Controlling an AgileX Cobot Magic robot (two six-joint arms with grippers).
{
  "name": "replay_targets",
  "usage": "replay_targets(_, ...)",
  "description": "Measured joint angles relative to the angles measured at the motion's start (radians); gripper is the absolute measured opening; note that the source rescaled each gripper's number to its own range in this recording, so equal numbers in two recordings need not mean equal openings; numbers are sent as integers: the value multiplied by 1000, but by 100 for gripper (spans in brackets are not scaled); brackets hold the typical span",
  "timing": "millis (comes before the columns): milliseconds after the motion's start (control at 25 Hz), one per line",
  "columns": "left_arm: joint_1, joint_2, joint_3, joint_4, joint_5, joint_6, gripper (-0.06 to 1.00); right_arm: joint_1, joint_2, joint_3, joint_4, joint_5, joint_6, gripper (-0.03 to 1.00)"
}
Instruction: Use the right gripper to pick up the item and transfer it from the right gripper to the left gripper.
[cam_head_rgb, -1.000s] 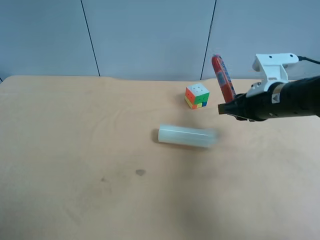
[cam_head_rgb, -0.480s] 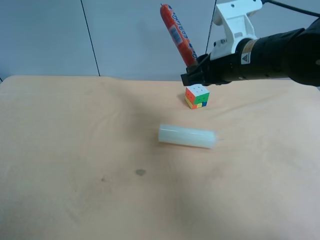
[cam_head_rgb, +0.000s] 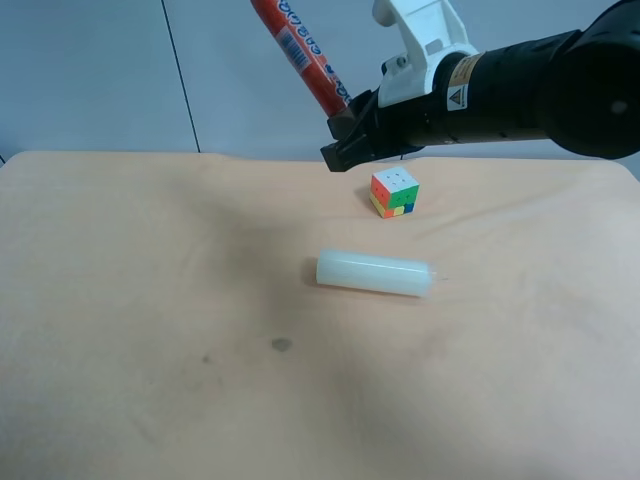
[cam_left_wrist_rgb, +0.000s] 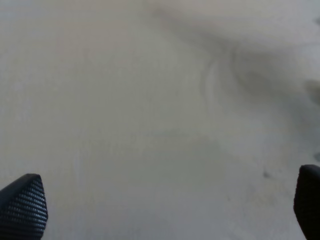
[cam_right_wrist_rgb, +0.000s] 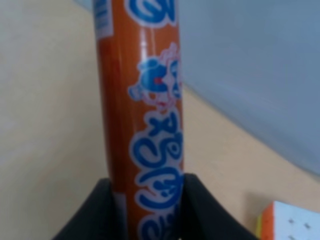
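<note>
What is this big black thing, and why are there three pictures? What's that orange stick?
It's a robot with two arms, and each arm ends in a gripper, a kind of pinching hand. One picture is taken from high up and looks down at the table. The other two come from little cameras on the arms' wrists, so they look very close up.

In the high picture, the right gripper holds the orange stick, a wrapped sausage, up in the air, tilted. Its own wrist camera shows the sausage squeezed between two black fingers.

On the table lie a pale cylinder and a colourful cube.

The left gripper is wide open and holds nothing. You only see its two fingertips over a plain surface.
</note>
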Motion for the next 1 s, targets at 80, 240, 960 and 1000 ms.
replay_targets(80,0,0,0,0,0,0,100,10,9,0,0,-11,0,0)
replay_targets(240,0,0,0,0,0,0,100,13,11,0,0,-33,0,0)
replay_targets(960,0,0,0,0,0,0,100,13,12,0,0,-47,0,0)
replay_targets(1000,0,0,0,0,0,0,100,13,12,0,0,-47,0,0)
